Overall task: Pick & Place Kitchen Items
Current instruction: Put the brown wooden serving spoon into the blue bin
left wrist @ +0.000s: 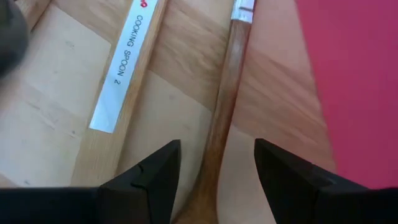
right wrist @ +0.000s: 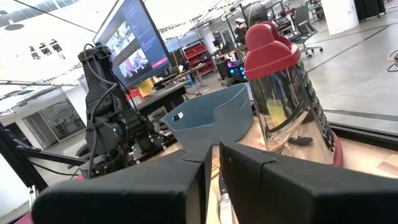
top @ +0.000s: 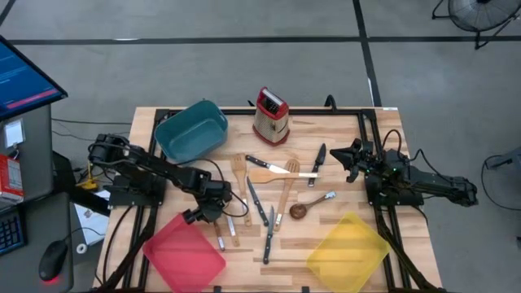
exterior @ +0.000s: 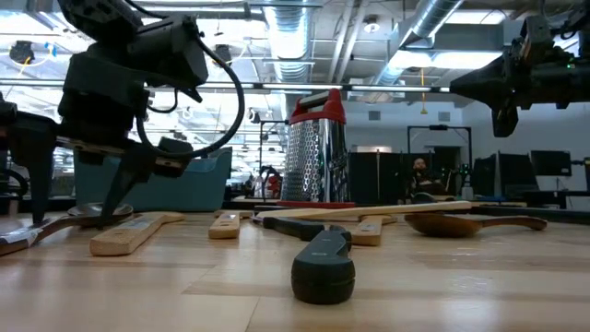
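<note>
Wood makes up the table (top: 342, 146), and it stands on a grey floor. Three bins sit on it: a teal bin (top: 191, 130) at the back left, a red bin (top: 183, 251) at the front left and a yellow bin (top: 348, 251) at the front right. A grater (top: 270, 115) with a red top stands at the back, near the teal bin.

Kitchen tools lie spread out in the middle, between the bins. I can see wooden spoons, a slotted spatula (top: 238, 172) and black-handled knives. A dark wooden spoon (top: 299, 209) lies near the yellow bin.

Down low by the red bin is the left gripper (top: 213, 213). Its fingers (left wrist: 149, 180) are apart, one on each side of a thin brown handle (left wrist: 227, 93) that lies flat on the table. They are not squeezing it. Just beside that handle lies a light one with a label reading "COOKING SPOON 2" (left wrist: 127, 62).

Over on the right side, the right gripper (top: 354, 159) hangs above the table, well away from the tools. Its fingers (right wrist: 155, 186) are pressed together and hold nothing.
</note>
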Controlling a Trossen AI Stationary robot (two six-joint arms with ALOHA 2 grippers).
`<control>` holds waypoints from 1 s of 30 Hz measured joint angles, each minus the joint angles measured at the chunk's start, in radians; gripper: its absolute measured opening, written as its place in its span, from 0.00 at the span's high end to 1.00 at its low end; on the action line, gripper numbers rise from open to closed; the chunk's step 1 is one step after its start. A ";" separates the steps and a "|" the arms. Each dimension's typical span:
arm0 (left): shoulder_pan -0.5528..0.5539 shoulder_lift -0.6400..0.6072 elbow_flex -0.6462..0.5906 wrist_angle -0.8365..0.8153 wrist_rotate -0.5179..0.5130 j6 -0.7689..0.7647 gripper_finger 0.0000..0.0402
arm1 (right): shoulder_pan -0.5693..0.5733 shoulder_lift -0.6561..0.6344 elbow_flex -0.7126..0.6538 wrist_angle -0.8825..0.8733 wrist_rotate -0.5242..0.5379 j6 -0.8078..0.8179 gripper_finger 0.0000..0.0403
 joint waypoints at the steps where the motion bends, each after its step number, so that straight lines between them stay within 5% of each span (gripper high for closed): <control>1: 0.000 0.002 0.000 0.001 0.003 0.002 0.52 | 0.000 0.000 0.000 0.000 0.000 0.001 0.89; 22: 0.001 0.001 0.000 0.004 -0.025 0.053 0.92 | 0.000 0.000 0.000 0.000 0.000 0.000 0.89; 30: 0.001 0.000 0.000 0.002 -0.025 0.054 0.97 | 0.000 0.000 0.000 0.000 0.000 0.000 0.89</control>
